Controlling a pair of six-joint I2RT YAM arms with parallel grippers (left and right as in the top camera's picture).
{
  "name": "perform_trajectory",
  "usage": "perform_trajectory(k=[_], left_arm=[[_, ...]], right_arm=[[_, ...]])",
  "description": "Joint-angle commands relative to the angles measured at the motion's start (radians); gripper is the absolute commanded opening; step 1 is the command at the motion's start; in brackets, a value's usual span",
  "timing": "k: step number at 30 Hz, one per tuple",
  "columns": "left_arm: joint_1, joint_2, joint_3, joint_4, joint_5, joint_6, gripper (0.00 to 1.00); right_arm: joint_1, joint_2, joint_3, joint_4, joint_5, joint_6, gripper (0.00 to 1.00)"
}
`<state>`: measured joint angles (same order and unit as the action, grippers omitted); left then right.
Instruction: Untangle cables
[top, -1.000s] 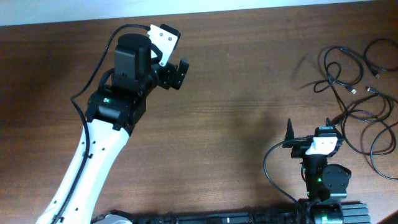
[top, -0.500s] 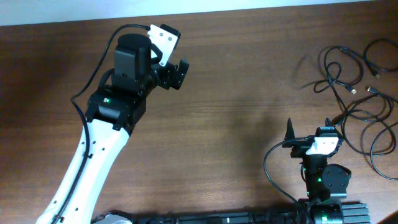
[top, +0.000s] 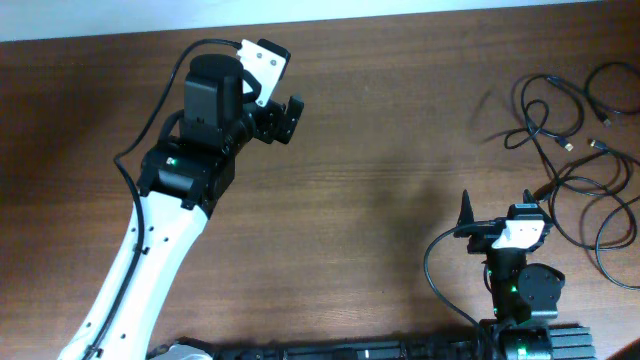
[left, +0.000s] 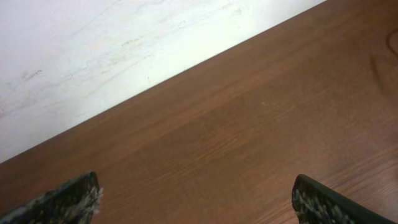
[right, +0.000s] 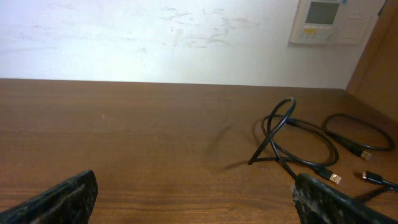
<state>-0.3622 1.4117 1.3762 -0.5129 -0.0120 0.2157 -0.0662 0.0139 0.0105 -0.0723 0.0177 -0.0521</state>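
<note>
The cables (top: 580, 150) are thin black cords with small plug ends, lying in loose overlapping loops at the table's right side. In the right wrist view they (right: 298, 140) rise in a loop ahead and to the right, with a gold plug on the wood. My right gripper (top: 497, 215) is open and empty, left of the cables; its fingers frame bare wood (right: 194, 196). My left gripper (top: 285, 118) is open and empty at the far left, near the table's back edge, far from the cables. In its wrist view (left: 196, 199) wood, wall and a bit of cable at the right edge show.
A white wall (left: 93, 56) runs along the table's back edge. A wall control panel (right: 323, 18) hangs at upper right. The brown wooden table (top: 380, 180) spans the whole view. A black wire (top: 435, 270) curls by the right arm's base.
</note>
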Motion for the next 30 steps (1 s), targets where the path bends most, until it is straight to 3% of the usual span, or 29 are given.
perform_trajectory(k=[1,4,6,8,12,15,24,27,30], left_arm=[[0.007,-0.020,0.002,-0.005,-0.003,-0.013,0.99],[0.010,-0.048,-0.009,-0.095,-0.055,-0.013,0.99],[0.032,-0.108,-0.100,-0.075,-0.056,-0.013,0.99],[0.056,-0.208,-0.256,0.052,-0.048,-0.013,0.99],[0.133,-0.463,-0.675,0.458,0.124,-0.013,0.99],[0.170,-0.637,-0.912,0.700,0.147,-0.014,0.99],[0.242,-1.040,-1.342,0.998,0.143,-0.138,0.99],[0.270,-1.184,-1.368,0.867,0.127,-0.168,0.99],[0.299,-1.300,-1.368,0.640,0.108,-0.187,0.99]], right_arm=[[0.007,-0.011,-0.005,-0.007,-0.006,0.008,0.99],[0.007,-0.011,-0.005,-0.007,-0.005,0.008,0.99],[0.007,-0.011,-0.005,-0.007,-0.006,0.008,0.99],[0.007,-0.011,-0.005,-0.007,-0.005,0.008,0.99],[0.007,-0.011,-0.005,-0.007,-0.006,0.008,0.99],[0.007,-0.011,-0.005,-0.008,-0.006,0.008,0.99],[0.007,-0.011,-0.005,-0.008,-0.006,0.008,0.99],[0.007,-0.011,-0.005,-0.007,-0.006,0.008,0.99],[0.007,-0.011,-0.005,-0.007,-0.005,0.008,0.99]])
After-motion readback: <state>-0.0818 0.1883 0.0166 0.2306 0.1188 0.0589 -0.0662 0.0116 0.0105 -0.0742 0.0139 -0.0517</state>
